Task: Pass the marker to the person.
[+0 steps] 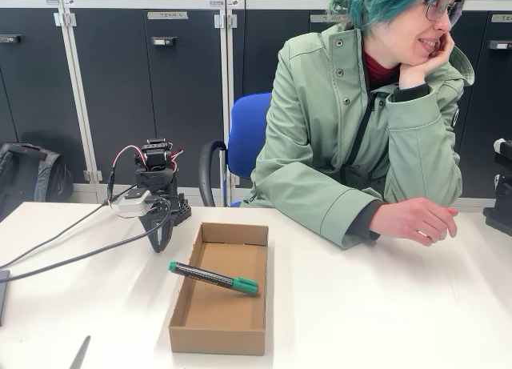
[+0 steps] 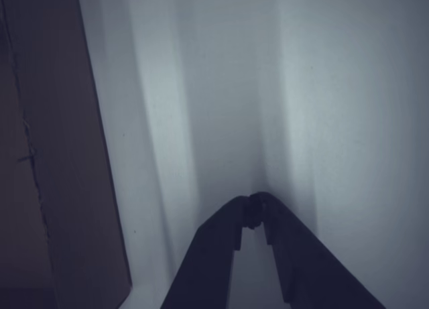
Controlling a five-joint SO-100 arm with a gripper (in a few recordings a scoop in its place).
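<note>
I see the marker (image 1: 213,278) lying across the left wall of a shallow cardboard box (image 1: 221,334) on the white desk (image 1: 384,305), fixed view. Its left green end sticks out past the box's left edge; the other green end sits inside, over the box floor, so the pen lies tilted, w/ the black barrel resting on the rim.

My arm is folded low just left of the box, near its back-left corner, cables running off to the left. The claw (image 1: 160,239) points down at the desk, beside the box and apart from the marker. In the wrist view the claw (image 2: 255,208) has its tips pressed together w/ nothing between them, hovering close over bare desk; the box wall (image 2: 60,188) runs down the left side of that pic.

The person (image 1: 352,121) sits behind the desk on a blue chair (image 1: 246,137), right of the arm, head turned to the pic's right. One hand (image 1: 414,220) rests flat on the desk, well apart from the box; the other props the chin.
</note>
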